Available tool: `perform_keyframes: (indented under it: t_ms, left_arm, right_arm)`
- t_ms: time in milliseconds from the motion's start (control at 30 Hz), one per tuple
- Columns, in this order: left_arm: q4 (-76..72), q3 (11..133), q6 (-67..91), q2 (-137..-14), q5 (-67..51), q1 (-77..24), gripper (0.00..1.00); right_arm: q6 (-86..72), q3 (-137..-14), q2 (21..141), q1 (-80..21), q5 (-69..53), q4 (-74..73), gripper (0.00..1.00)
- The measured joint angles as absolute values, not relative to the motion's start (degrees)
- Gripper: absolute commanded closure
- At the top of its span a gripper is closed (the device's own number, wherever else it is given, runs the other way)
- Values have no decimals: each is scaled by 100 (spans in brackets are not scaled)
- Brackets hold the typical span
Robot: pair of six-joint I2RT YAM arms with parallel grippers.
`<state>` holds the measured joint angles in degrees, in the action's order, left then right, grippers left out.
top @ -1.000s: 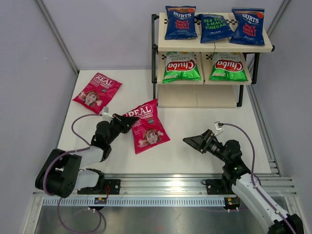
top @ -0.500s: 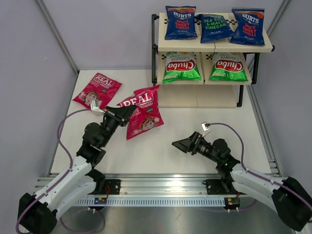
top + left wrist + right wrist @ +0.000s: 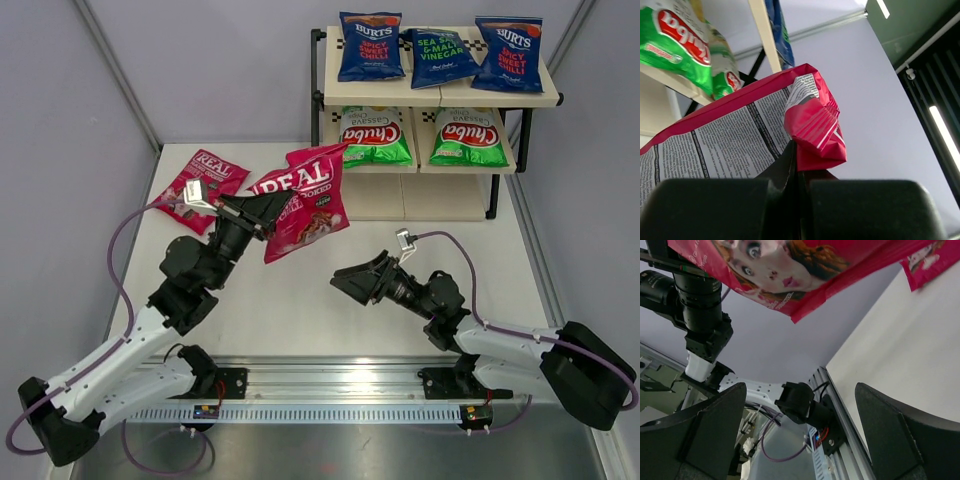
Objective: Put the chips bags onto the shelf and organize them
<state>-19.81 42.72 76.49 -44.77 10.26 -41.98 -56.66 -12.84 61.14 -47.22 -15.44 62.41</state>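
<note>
Overhead, the left gripper (image 3: pixel 262 212) has raised its clamped REAL bag (image 3: pixel 305 200) off the table (image 3: pixel 300 320), toward the shelf (image 3: pixel 440 97) at the far right corner. The right gripper (image 3: pixel 345 281) hovers high mid-counter. Left wrist: jaws pinched on the bag's crumpled edge. Right wrist: fingers (image 3: pixel 710 435) spread apart.

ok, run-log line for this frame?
left gripper: shut on glossy pink-red REAL chips bag, airborne | right gripper: open, empty | second pink-red REAL bag: on table
</note>
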Motion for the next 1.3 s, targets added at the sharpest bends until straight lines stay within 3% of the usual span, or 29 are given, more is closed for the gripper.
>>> perform_keyframes:
  t_ms: [700, 1300]
  left_arm:
    - [-2648, 5216, 7330, -5439, 1852, -6246, 100]
    - [-3218, 4936, 7878, -5389, 1905, -6388, 100]
  right_arm:
    - [-5354, -1479, 6399, -4958, -941, 7286, 1]
    - [-4668, -1662, 5179, -4974, -1105, 7376, 11]
